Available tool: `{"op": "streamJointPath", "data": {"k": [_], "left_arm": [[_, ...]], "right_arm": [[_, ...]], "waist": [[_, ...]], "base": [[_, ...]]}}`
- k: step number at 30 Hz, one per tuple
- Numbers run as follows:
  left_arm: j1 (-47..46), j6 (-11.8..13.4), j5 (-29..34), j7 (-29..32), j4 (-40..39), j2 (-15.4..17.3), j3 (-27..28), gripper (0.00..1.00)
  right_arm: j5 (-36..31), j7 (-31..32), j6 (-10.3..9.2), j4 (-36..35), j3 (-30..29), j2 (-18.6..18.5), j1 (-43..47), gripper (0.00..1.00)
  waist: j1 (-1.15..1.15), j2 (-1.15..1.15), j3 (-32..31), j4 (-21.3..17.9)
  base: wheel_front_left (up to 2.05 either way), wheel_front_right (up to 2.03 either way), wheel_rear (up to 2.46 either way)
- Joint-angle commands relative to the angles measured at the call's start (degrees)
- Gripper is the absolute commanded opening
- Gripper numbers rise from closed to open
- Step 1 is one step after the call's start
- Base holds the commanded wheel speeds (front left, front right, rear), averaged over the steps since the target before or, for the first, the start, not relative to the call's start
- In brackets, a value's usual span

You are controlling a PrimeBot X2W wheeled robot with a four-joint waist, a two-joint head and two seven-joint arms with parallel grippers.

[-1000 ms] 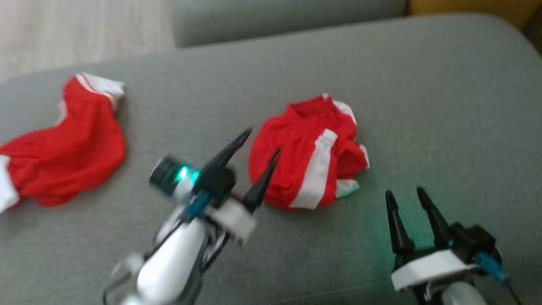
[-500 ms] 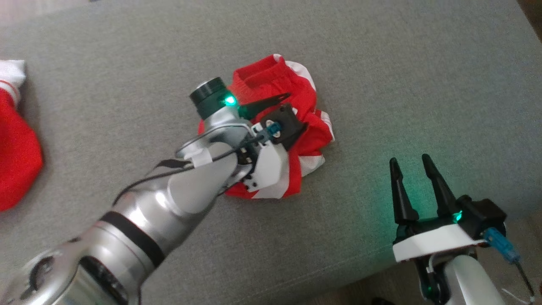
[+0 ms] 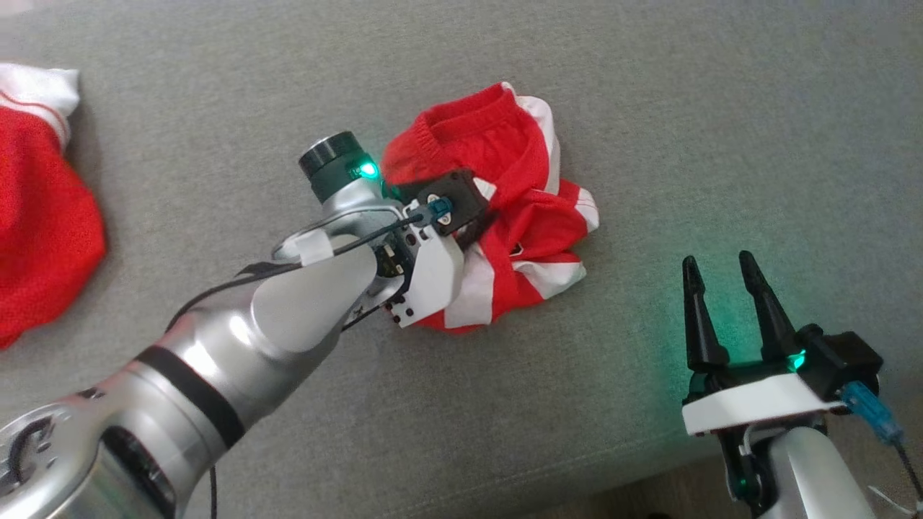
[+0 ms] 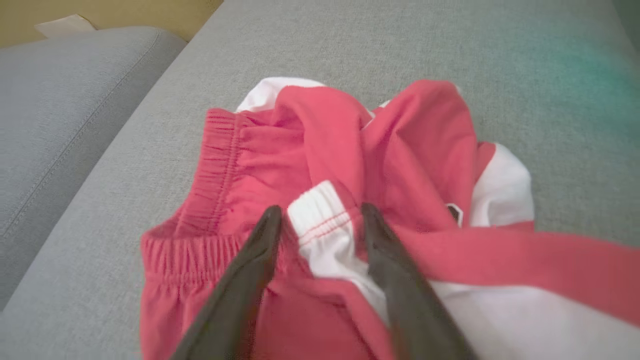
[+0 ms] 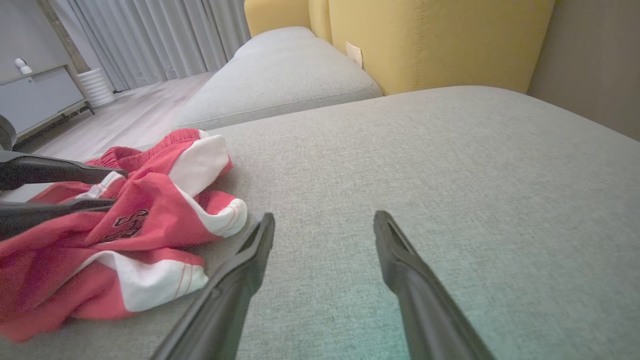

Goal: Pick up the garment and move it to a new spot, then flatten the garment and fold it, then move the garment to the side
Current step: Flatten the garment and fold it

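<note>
- Garment (image 3: 505,144): red shorts with white side panels, crumpled in a heap near the middle of the grey sofa seat (image 3: 649,108). The gathered waistband faces away from the robot, and dark lettering shows on one red fold in the right wrist view.
- Left gripper (image 4: 320,212): reaches over the near-left part of the heap, with the wrist housing covering that part in the head view. In the left wrist view its two fingers (image 4: 250,270) stand apart, one on each side of a white elastic band, with their tips down in the cloth. Whether they press the band cannot be told.
- Right gripper (image 3: 717,261): low over bare seat fabric, to the right of the garment and apart from it. Its fingers (image 5: 235,285) are spread wide with nothing between them.
- Second garment (image 3: 43,216): red mesh with a white striped edge, lying on the same seat at the far left, well apart from the shorts.
- Surroundings: a neighbouring grey cushion (image 5: 280,75), a yellow backrest (image 5: 425,40) behind it, pale curtains (image 5: 150,35) and a wooden floor (image 5: 135,110).
</note>
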Motion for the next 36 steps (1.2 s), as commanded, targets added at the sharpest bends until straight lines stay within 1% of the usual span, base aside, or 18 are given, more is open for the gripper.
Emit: {"op": "streamJointPath", "data": {"k": [1,4,7,11,14,16,18,20,21,22,24,27,30,33,35,36], "left_arm": [[-2.5,0.1,-0.5,-0.5,-1.8,1.3,1.5,0.0],[-2.1,0.1,-2.8,-1.6,-4.0,1.9,2.5,0.0],[-1.1,0.1,-8.3,-3.2,-6.9,1.9,4.7,0.0],[-1.1,0.1,-17.2,-5.5,-10.3,0.6,10.6,0.0],[-2.4,0.3,-23.5,-7.2,-11.9,-1.4,16.6,0.0],[-3.9,1.5,-27.3,-8.6,-12.9,-2.8,21.2,0.0],[-4.7,3.8,-30.7,-10.3,-13.6,-3.9,26.2,0.0],[-4.1,5.9,-32.8,-11.5,-13.7,-4.5,29.7,0.0],[-3.0,6.7,-33.3,-11.8,-13.6,-4.5,30.6,0.0],[-3.0,6.7,-33.3,-11.8,-13.6,-4.5,30.6,0.0],[0.5,8.4,-33.9,-12.5,-13.1,-4.2,32.5,0.0],[9.2,10.8,-34.9,-13.1,-11.8,-4.6,36.2,0.0],[18.8,12.5,-32.5,-13.2,-11.1,-5.7,42.3,0.0],[27.1,13.3,-29.3,-13.2,-10.2,-7.2,48.0,0.0],[31.0,12.9,-27.9,-13.2,-9.9,-7.8,50.2,0.0],[32.5,12.6,-27.3,-13.2,-9.9,-7.9,50.6,0.36]], "right_arm": [[-0.3,-0.4,-0.04,-1.6,1.3,-0.2,-0.6,1.0],[-0.1,-0.4,-0.04,-1.3,1.8,-0.2,-0.7,1.0],[0.4,-0.4,-0.04,-0.9,2.4,-0.2,-0.7,1.0],[1.3,-0.4,-0.04,-0.6,3.2,-0.2,-0.5,1.0],[2.2,-0.4,-0.04,-0.4,3.8,-0.2,-0.6,1.0],[2.6,-0.4,-0.04,-0.4,3.9,-0.2,-0.7,1.0],[2.8,-0.4,-0.04,-0.3,3.8,-0.2,-0.6,1.0],[2.8,-0.4,-0.04,-0.2,3.4,-0.2,-0.3,1.0],[2.8,-0.4,-0.04,-0.1,3.3,-0.2,-0.1,1.0],[2.8,-0.4,-0.04,-0.1,3.3,-0.2,-0.1,1.0],[2.5,-0.4,-0.04,-0.1,3.4,-0.2,0.2,1.0],[2.1,-0.4,-0.04,-0.1,3.2,-0.2,0.5,1.0],[1.4,-0.4,-0.04,-0.2,3.2,-0.2,0.6,1.0],[0.5,-0.4,-0.04,-0.2,2.8,-0.2,0.6,1.0],[-0.1,-0.4,-0.04,-0.2,2.5,-0.2,0.8,1.0],[-0.5,-0.4,-0.04,-0.1,2.5,-0.2,0.9,1.0]], "waist": [[-0.01,0.0,-0.6,0.4],[-0.01,0.0,-1.6,0.5],[-0.01,0.0,-2.9,0.0],[-0.01,0.0,-4.8,-1.2],[-0.01,0.0,-5.9,-2.4],[-0.01,0.0,-6.5,-2.8],[-0.01,0.0,-7.1,-2.7],[-0.01,0.0,-7.9,-2.2],[-0.01,0.0,-8.3,-1.8],[-0.01,0.0,-8.3,-1.8],[-0.01,0.0,-8.8,-1.1],[-0.01,0.0,-9.1,0.4],[-0.01,0.0,-9.0,2.0],[-0.01,0.0,-8.9,3.6],[-0.01,0.0,-9.2,4.6],[-0.01,0.0,-9.4,5.0]], "base": [[0.0,0.0,0.0],[0.0,0.0,0.0],[0.0,0.0,0.0],[0.0,0.0,0.0],[0.0,0.0,0.0],[0.0,0.0,0.0],[0.0,0.0,0.0],[0.0,0.0,0.0],[0.0,0.0,0.0],[0.0,0.0,0.0],[0.0,0.0,0.0],[0.0,0.0,0.0],[0.0,0.0,0.0],[0.0,0.0,0.0],[0.0,0.0,0.0],[0.0,0.0,0.0]]}}
